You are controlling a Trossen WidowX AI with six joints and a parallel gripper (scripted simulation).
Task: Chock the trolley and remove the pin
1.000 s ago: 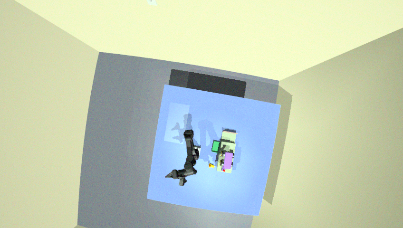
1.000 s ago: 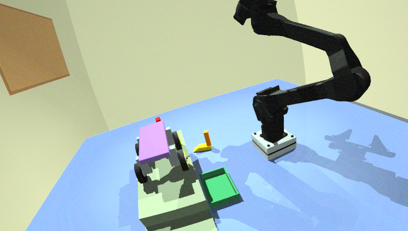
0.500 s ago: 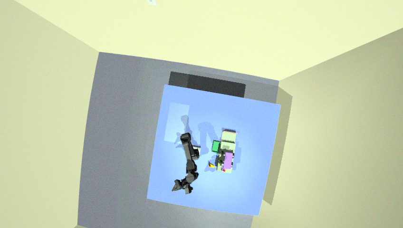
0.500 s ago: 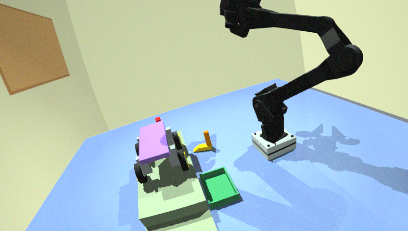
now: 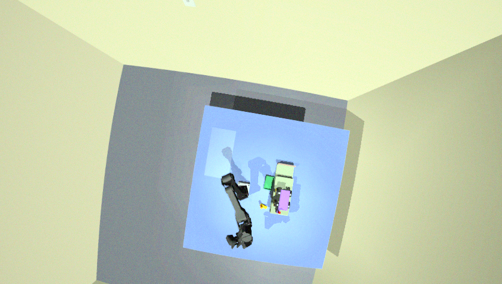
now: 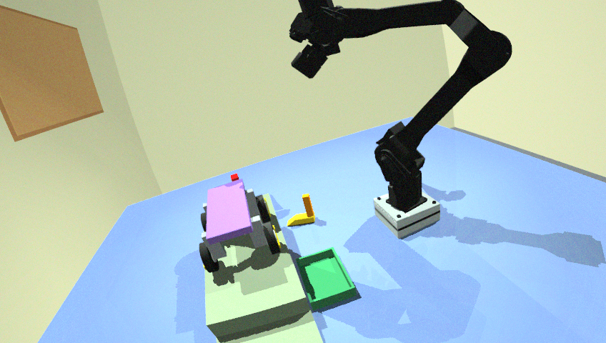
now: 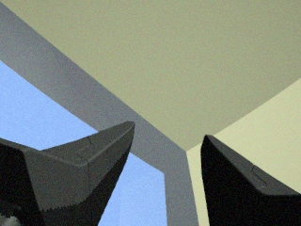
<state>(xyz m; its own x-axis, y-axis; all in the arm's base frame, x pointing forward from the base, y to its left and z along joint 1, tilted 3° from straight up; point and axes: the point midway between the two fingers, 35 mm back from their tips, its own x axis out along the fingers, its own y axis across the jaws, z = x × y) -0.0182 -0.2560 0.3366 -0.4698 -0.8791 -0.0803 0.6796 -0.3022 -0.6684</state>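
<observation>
My gripper (image 7: pixel 168 136) is partly open, with nothing between its fingertips in the wrist view. It is held high, away from the trolley; its fingertips are not clear in the top and exterior views. The trolley (image 5: pixel 284 199) (image 6: pixel 229 210), with a purple top and black wheels, stands on the pale ramp (image 5: pixel 284 170) (image 6: pixel 280 293). The stop pin's red head (image 5: pixel 279 212) (image 6: pixel 234 176) shows at the trolley's uphill end. The yellow chock (image 5: pixel 263 206) (image 6: pixel 299 219) stands on the table beside the ramp, orange handle up. The green tray (image 5: pixel 269 182) (image 6: pixel 325 276) holds nothing visible.
The arm's white base (image 6: pixel 397 223) stands on the blue table (image 5: pixel 317 158) (image 6: pixel 148 238), across the tray and chock from the ramp. The tray lies close beside the ramp. The arm's upper links pass high above the table. A brown board (image 6: pixel 46 72) is on the wall.
</observation>
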